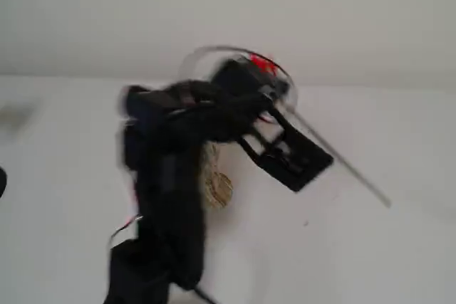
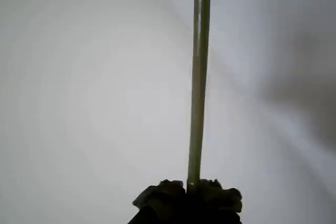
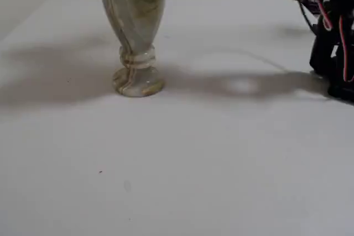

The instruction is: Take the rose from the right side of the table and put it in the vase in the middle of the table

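My gripper [image 1: 268, 95] is shut on the rose and holds it in the air above the white table [image 1: 377, 254]. In a fixed view the picture is blurred: the red rosebud [image 1: 262, 64] sits just above the gripper and the thin stem [image 1: 342, 161] slants down to the right. In the wrist view the grey-green stem [image 2: 197, 77] rises straight from the shut gripper [image 2: 188, 188]; the bud is out of view there. The marbled vase [image 3: 135, 26] stands upright on the table [image 3: 221, 164]; its mouth is cut off by the frame. Its foot [image 1: 217, 186] shows behind the arm.
The black arm [image 1: 167, 197] fills the lower left of a fixed view and hides most of the vase. Its base with red wires [image 3: 332, 42] stands at the right edge of another fixed view. A light wall runs behind the table.
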